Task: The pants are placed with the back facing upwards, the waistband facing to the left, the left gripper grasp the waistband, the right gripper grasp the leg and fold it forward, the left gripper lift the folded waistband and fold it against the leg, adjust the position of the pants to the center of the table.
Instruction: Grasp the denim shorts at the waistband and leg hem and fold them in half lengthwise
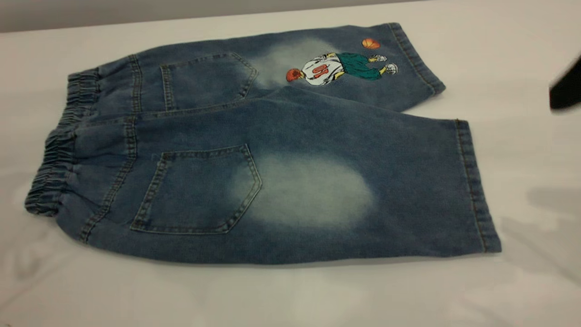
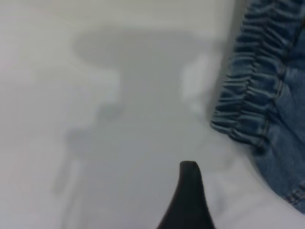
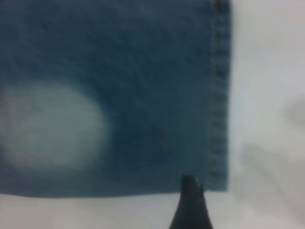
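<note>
From outside, shows the pants (image 1: 272,150) spread back-up across the bench (image 1: 499,45), with the waistband (image 1: 54,154) at the left and the leg (image 1: 340,190) nearest the camera, overlapping the printed leg (image 1: 354,68) behind. Shows also a black sliver of the right arm (image 1: 565,86) at the right edge, well apart from the cloth and holding nothing. Likely trouble here: dragging both legs together at that overlap, or skewing the whole garment through an uneven lift. From the left wrist, finds the left gripper (image 2: 188,200) over bare bench, beside the ruched waistband but not touching it; cannot tell whether spread or closed. Risks pinching only the top layer of elastic, letting the lower layer sag and spoil the fold, or closing on bare bench through coming down short. From the right wrist, finds the right gripper (image 3: 190,205) just off the leg's near edge, close to the stitched hem (image 3: 219,95); again cannot tell whether spread or closed. Risks catching only the hem corner, so folding a flap instead of the whole leg, or pushing the denim into a wrinkle through landing too low.
</note>
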Available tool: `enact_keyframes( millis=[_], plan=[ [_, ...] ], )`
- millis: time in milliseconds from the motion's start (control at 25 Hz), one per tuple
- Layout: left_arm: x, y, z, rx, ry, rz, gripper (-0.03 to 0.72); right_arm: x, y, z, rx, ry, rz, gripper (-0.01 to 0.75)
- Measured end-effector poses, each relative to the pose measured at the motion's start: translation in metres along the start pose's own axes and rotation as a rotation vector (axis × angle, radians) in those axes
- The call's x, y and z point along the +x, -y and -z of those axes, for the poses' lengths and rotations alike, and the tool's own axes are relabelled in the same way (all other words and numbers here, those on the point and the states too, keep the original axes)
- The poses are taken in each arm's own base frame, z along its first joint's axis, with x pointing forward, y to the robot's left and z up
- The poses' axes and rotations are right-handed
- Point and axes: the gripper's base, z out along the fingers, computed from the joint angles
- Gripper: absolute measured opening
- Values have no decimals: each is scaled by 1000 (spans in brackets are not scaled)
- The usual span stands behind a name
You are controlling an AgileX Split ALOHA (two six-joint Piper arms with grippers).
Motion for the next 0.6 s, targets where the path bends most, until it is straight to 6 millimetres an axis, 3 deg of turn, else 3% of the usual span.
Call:
enact_keyframes(
  millis=[320, 600],
  plan=[
    [-3, 8, -30, 90, -108, -9, 529, 16, 6, -7, -9, -23, -22, 462],
    [0, -8, -57, 121, -193, 121, 529, 14, 3, -7, -43, 0, 2, 461]
  ],
)
